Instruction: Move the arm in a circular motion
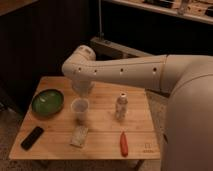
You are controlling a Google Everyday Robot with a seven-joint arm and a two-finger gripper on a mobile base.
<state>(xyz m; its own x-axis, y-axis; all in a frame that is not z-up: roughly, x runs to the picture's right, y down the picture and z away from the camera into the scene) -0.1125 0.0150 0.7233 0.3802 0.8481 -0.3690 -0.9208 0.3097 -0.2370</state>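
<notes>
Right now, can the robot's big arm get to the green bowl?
Probably yes. The arm bends down over the table, and its gripper hangs just above the clear cup, next to the green bowl. Nothing stands between them, though the cup is close.

Cream-white arm [125, 72] across wooden table [102, 127], fingers [82, 89] just above clear cup [80, 107].

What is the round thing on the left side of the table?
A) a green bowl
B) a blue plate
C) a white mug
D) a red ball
A: a green bowl lies left of the clear cup on the table, while the arm reaches in from the right, its gripper pointing down just above the cup.
</notes>
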